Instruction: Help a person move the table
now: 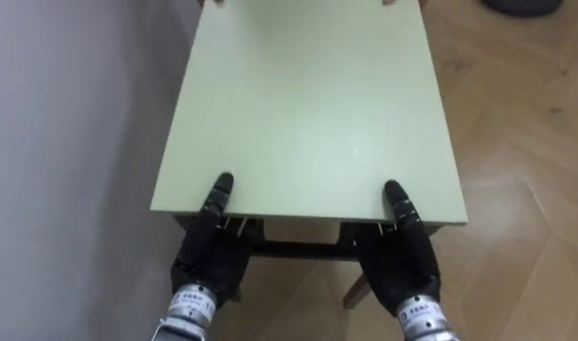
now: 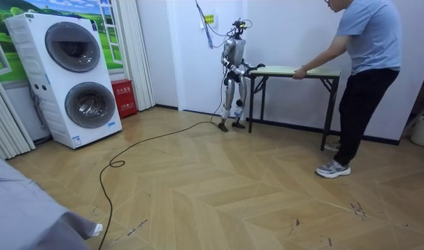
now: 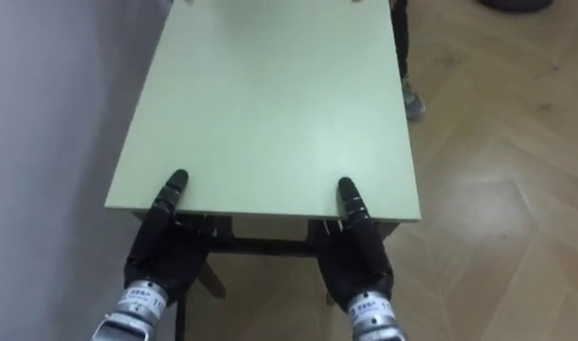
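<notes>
A pale green table point(image 1: 308, 95) with dark legs stretches away from me. My left hand point(image 1: 208, 256) grips its near edge at the left, thumb on top and fingers underneath. My right hand point(image 1: 403, 256) holds the near edge at the right in the same way. In the room view I stand at one short end of the table point(image 2: 295, 70), close to the white wall. A person point(image 2: 361, 76) leans over the opposite end with both hands on the tabletop edge.
A grey wall point(image 1: 62, 142) runs close along the table's left side. Wooden floor point(image 1: 516, 170) lies open to the right. Stacked washing machines point(image 2: 73, 76) and a red box point(image 2: 123, 97) stand far off at the room view's left.
</notes>
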